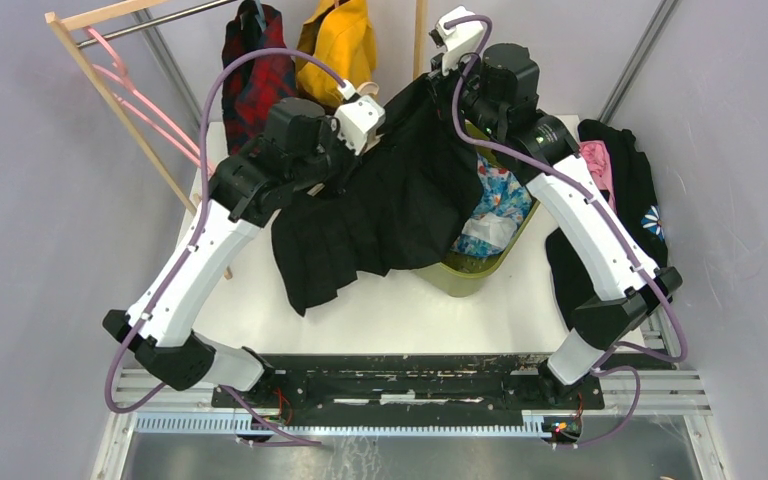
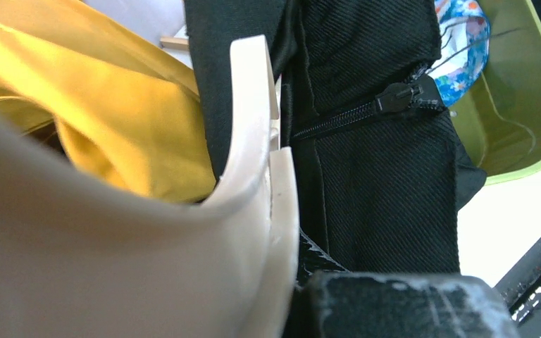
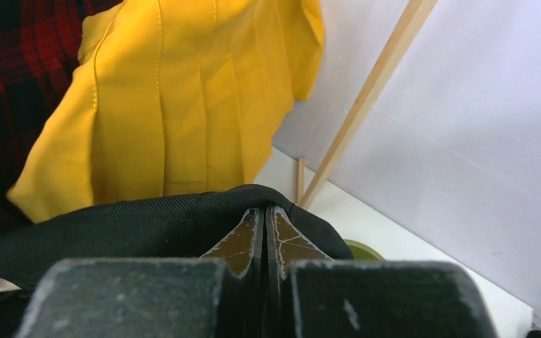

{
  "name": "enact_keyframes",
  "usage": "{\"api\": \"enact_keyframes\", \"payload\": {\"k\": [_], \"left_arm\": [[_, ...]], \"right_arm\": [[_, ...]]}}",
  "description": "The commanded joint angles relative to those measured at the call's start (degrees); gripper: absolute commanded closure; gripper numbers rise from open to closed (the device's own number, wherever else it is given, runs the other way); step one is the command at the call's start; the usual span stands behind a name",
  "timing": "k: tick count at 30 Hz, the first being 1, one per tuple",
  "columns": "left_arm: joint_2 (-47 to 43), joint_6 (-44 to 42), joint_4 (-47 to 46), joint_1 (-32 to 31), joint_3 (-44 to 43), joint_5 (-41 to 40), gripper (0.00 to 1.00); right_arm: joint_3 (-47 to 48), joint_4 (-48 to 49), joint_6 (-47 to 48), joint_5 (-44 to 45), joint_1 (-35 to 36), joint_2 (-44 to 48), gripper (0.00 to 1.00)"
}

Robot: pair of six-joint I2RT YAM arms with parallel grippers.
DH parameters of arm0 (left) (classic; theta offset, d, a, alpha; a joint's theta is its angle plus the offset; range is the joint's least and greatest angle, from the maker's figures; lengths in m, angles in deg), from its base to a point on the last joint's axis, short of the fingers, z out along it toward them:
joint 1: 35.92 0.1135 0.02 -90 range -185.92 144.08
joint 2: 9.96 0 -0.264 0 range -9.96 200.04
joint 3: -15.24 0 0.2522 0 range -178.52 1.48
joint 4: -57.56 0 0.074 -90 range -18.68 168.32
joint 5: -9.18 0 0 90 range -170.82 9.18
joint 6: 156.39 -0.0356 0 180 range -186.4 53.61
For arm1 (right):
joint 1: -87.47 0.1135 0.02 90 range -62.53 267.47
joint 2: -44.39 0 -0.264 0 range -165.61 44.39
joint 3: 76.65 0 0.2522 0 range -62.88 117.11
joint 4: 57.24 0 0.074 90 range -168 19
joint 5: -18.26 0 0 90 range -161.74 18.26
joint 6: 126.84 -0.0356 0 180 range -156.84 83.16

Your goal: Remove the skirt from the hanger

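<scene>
Rack (image 1: 110, 93) w/ yellow skirt (image 1: 345, 40) behind, bin (image 1: 460, 277) below; R gripper (image 3: 264, 225) pinches black skirt (image 1: 400, 200), L gripper (image 1: 362, 128) closed.

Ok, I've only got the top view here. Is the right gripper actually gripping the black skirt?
Observer: Yes. The right wrist view shows the right gripper shut on a fold of the black skirt.
Operator: And the left one?
Observer: The left gripper is shut on the skirt. Its own view doesn't show the pinched spot.
Operator: Is a zip showing?
Observer: Yes, the left wrist view shows a zip running across the skirt, with its slider at the end nearer the bin.
</scene>
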Motion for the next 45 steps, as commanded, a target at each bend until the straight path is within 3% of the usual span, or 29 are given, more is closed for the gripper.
{"api": "enact_keyframes", "payload": {"k": [1, 10, 20, 33, 39, 45], "left_arm": [[1.3, -3.8, 7.4, -2.5, -0.7, -0.9, 0.97], [0.5, -4.4, 8.8, -4.0, -2.2, -2.1, 0.97], [-2.7, -5.6, 14.1, -4.0, -8.1, -12.4, 0.97], [-5.7, -5.2, 18.8, -4.0, -17.8, -13.0, 0.97], [-4.8, -8.5, 13.1, -3.9, -13.9, -15.9, 0.97], [3.5, -9.8, 5.3, -4.1, -13.0, -14.7, 0.97]], "right_arm": [[1.7, 9.3, -1.8, 0.3, -1.7, 3.1, 0.99], [5.4, 9.5, 2.7, 7.5, -6.7, -2.3, 0.99], [-0.5, 10.5, 3.0, 6.8, -14.3, -5.5, 0.99], [1.4, 10.3, 3.2, 6.1, -21.3, -12.2, 0.99], [6.2, 7.7, -1.4, 1.1, -21.2, -12.7, 0.99], [7.6, 5.2, -3.0, -6.9, -15.0, -7.8, 0.99]]}}
